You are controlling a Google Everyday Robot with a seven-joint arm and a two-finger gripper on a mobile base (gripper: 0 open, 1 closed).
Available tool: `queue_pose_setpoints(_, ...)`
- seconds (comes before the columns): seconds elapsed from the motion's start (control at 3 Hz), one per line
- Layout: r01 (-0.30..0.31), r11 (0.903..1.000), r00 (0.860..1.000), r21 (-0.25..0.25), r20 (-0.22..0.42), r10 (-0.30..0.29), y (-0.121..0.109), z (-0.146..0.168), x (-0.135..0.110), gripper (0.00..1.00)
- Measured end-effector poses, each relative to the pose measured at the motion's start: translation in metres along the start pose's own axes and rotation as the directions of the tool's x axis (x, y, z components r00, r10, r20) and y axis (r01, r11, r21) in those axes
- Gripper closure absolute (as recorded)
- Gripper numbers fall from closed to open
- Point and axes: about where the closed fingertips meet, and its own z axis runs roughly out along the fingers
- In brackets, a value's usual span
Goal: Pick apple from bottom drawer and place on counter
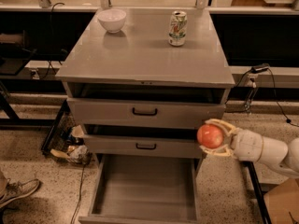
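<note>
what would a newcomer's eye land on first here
The red-orange apple stands out first, clasped in the gripper at the right end of the middle drawer. Below it, the bottom drawer is pulled wide open. On the counter, a white bowl sits at the back left and a soda can at the back right.

Apple (210, 136) in hand (207, 136), right of middle drawer.

Robot lab, speckled floor (28, 157), loose cables (256, 70), gripper (211, 137) holding apple (209, 135) beside cabinet (107, 113)
</note>
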Motion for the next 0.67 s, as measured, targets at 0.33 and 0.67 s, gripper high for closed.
queue_pose_setpoints(0.33, 0.048, 0.9974, 0.998, 0.054, -0.033, -0.046, -0.051, -0.015, -0.049, 1.0)
queue_pose_setpoints(0.67, 0.048, 0.9943, 0.996, 0.095, -0.08, -0.041, -0.105, -0.015, -0.076, 1.0)
